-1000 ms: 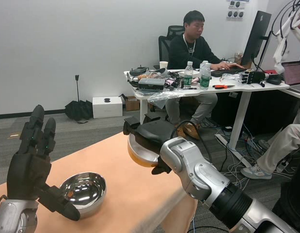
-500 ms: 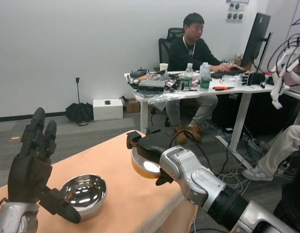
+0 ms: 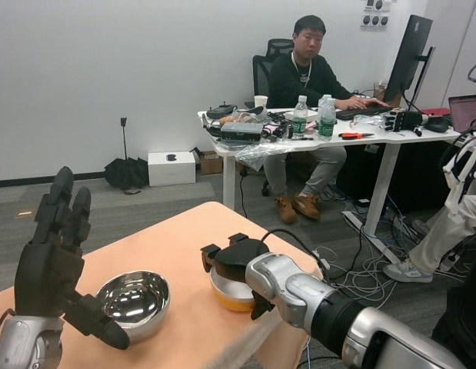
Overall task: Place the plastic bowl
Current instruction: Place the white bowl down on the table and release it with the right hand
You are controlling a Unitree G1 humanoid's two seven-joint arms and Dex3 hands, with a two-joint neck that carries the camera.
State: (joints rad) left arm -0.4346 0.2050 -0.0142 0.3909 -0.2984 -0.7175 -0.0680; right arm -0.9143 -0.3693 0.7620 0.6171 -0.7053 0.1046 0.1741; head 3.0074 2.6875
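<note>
— So, where is the plastic bowl (image 3: pixel 231 295)?

— Low over the peach-coloured tabletop (image 3: pixel 172 244), near its right edge, orange with a pale inside. Whether it touches the surface I cannot tell. The right hand (image 3: pixel 231 259) lies over its top, black fingers wrapped on the rim, gripping it.

— And what sits beside it?

— A shiny metal bowl (image 3: pixel 134 303) stands upright on the tabletop to the left, near the plastic one but apart from it.

— The other hand?

— The left hand (image 3: pixel 54 265) is raised at the left of the view, holding nothing, its fingers stretched upward and its thumb spread apart, pointing down just in front of the metal bowl.

— Anything farther off?

— A person (image 3: pixel 307 84) sits at a white desk (image 3: pixel 330 137) behind, typing beside a dark monitor (image 3: pixel 407 54). Two water bottles (image 3: pixel 301 117) stand on that desk. A white box (image 3: pixel 171 167) sits on the floor against the wall.
</note>
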